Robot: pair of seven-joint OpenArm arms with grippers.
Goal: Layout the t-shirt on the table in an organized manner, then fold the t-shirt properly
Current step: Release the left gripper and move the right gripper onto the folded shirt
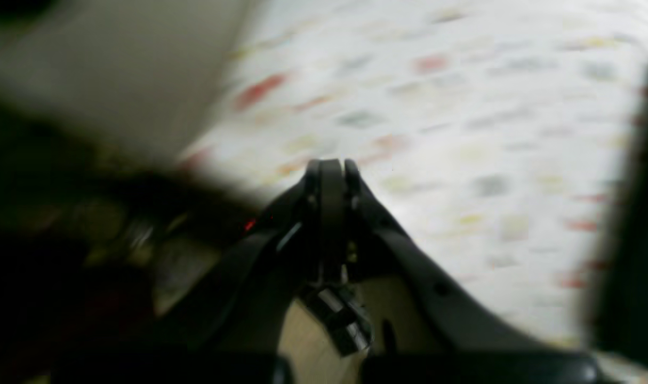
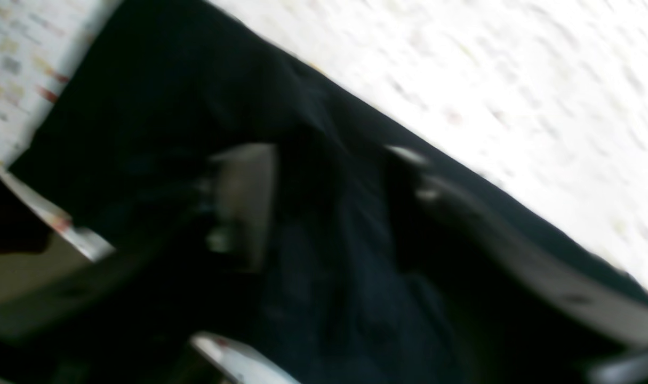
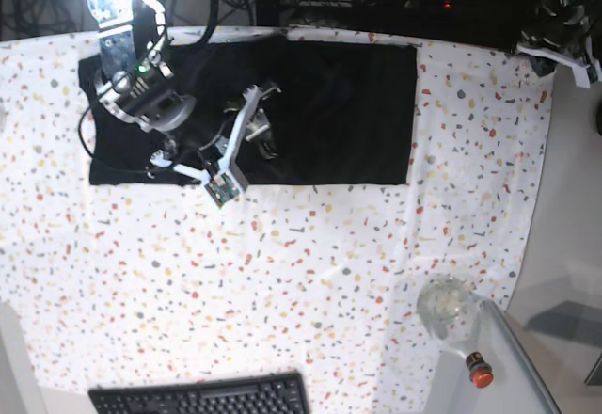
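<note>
The black t-shirt (image 3: 339, 103) lies flat as a wide rectangle at the far side of the speckled table (image 3: 282, 273). My right gripper (image 3: 252, 132) hovers over the shirt's left half, near its front edge. In the right wrist view the right gripper (image 2: 329, 186) stands open, with black t-shirt fabric (image 2: 169, 80) under and between its blurred fingers (image 2: 244, 202). My left gripper (image 1: 332, 168) is shut with nothing in it, over bare table (image 1: 462, 106). In the base view the left arm (image 3: 560, 52) sits at the far right corner, off the shirt.
A black keyboard (image 3: 202, 397) lies at the front edge. A clear glass jar (image 3: 450, 309) and a red-capped item (image 3: 480, 374) stand at the front right beside a grey side surface (image 3: 574, 245). Cables and equipment crowd the far edge.
</note>
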